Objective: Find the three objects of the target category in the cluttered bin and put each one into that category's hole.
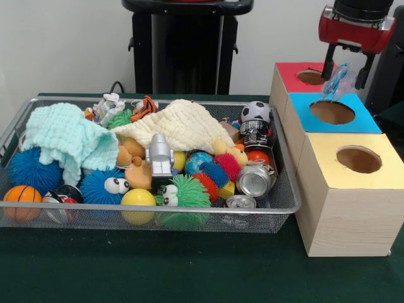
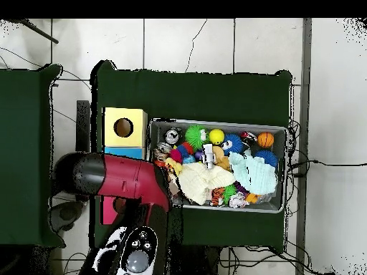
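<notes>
Jaws (image 1: 344,77) clamped on a clear crinkled plastic bottle with blue label (image 1: 336,82), round hole in the blue-topped wooden box (image 1: 332,112) directly beneath them, silver wire-mesh bin (image 1: 278,211) of toys well off to their side on the green worktop (image 1: 158,265)

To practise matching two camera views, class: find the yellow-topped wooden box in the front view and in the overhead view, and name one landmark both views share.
Front view: the yellow-topped box stands at the lower right, right of the bin.
Overhead view: the yellow-topped box sits upper left, left of the bin.
Shared landmark: the orange basketball in the bin corner farthest from the boxes.
</notes>
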### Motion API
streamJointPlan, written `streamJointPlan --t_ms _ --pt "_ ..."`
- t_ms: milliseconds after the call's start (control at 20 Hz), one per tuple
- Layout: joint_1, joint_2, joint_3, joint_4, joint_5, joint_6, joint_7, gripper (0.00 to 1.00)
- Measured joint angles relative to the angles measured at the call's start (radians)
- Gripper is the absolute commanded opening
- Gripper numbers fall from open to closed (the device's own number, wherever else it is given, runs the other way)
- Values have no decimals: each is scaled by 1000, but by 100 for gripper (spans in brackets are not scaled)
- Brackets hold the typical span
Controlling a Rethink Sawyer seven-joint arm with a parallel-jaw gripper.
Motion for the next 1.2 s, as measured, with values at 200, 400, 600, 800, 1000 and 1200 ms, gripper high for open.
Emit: streamJointPlan --t_ms 200,400,600,800,1000,1200 --pt "-27 1 0 -7 0 3 0 100" --pt "-54 14 0 -6 0 -21 0 100" --pt "-65 39 0 -2 0 -86 0 100" --pt "-65 57 0 3 0 -141 0 100" --pt "-65 67 4 13 0 -172 0 100" --pt "-65 67 9 28 0 -178 0 100"
